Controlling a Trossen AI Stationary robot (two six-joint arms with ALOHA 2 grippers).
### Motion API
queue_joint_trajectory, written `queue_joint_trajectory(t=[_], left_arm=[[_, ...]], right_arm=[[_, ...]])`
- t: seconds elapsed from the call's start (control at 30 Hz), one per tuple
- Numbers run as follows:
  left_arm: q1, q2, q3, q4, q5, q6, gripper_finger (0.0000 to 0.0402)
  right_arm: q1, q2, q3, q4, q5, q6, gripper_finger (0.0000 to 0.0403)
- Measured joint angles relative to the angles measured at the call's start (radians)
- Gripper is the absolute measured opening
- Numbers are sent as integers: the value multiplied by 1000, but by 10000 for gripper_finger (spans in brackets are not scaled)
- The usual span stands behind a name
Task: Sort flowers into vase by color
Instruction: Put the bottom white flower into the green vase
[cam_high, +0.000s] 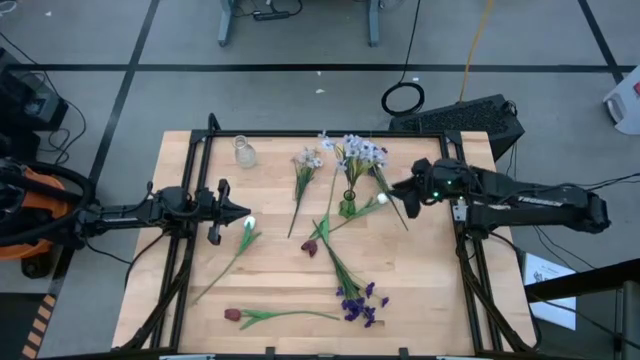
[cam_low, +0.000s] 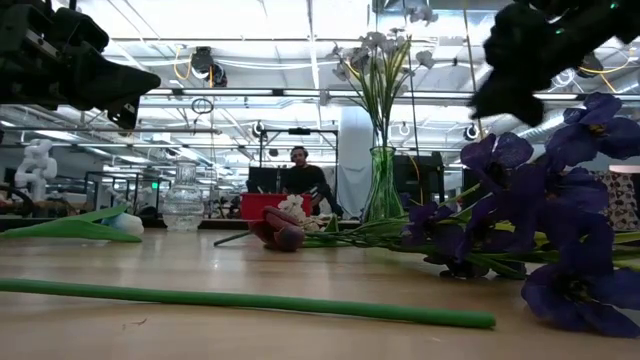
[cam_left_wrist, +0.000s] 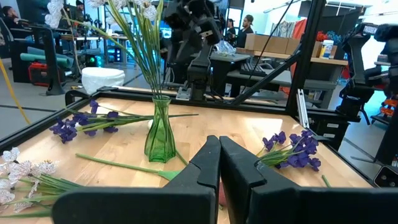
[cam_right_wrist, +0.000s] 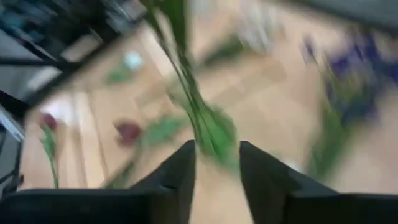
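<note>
A green glass vase (cam_high: 348, 205) (cam_left_wrist: 160, 127) stands mid-table with pale white-lilac flowers (cam_high: 362, 152) upright in it. Lying on the wood are a pale cluster (cam_high: 305, 165), two white tulips (cam_high: 248, 225) (cam_high: 380, 200), two dark red tulips (cam_high: 312, 245) (cam_high: 232, 315) and two purple-blue clusters (cam_high: 360, 300). My left gripper (cam_high: 240, 214) (cam_left_wrist: 217, 142) is shut, raised above the table beside the left white tulip's bud. My right gripper (cam_high: 395, 190) (cam_right_wrist: 217, 149) is open, raised just right of the green vase, near the other white bud. The right wrist view is blurred.
A small clear glass vase (cam_high: 244, 152) (cam_low: 183, 205) stands near the far left corner, with nothing in it. A black frame (cam_high: 300, 135) borders the table's far and side edges. Bare wood lies at the near right. A person sits far behind the table (cam_low: 300, 175).
</note>
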Motion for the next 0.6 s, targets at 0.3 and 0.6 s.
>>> queue_joint_trajectory(t=[0.3, 0.6], left_arm=[[0, 0, 0, 0, 0, 0, 13], [-1, 0, 0, 6, 0, -112, 13]], right_arm=[[32, 76, 161, -566, -42, 316, 12], [33, 141, 145, -701, -87, 530, 2]])
